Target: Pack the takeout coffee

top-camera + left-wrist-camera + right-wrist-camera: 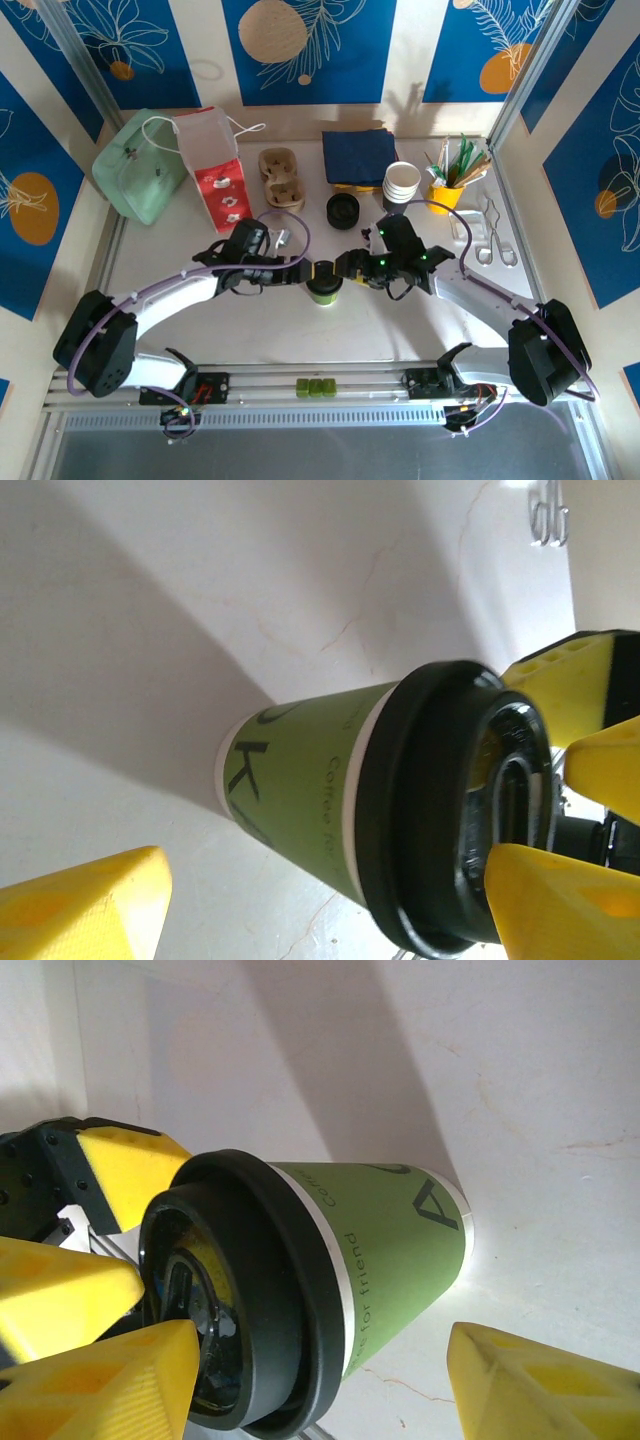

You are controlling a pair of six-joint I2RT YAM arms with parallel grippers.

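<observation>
Small green paper cup with round black plastic lid [324,288]: upright on the table, nearer the arm bases than the brown cardboard cup carrier [281,178] and slightly to its right.

Left gripper [325,870]: spread wide astride the cup, pinching nothing. Right gripper [322,1338]: likewise spread, from the opposite side.

Probably best to commit one gripper only. Back the other away first, close on the green wall below the lid rim, squeeze lightly so as not to crush the paper, lift straight and carry level toward the carrier.

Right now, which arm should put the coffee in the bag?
Probably left. The left tool and right tool both straddle the coffee, open, but the bag stands far left, nearer the left arm.
</observation>
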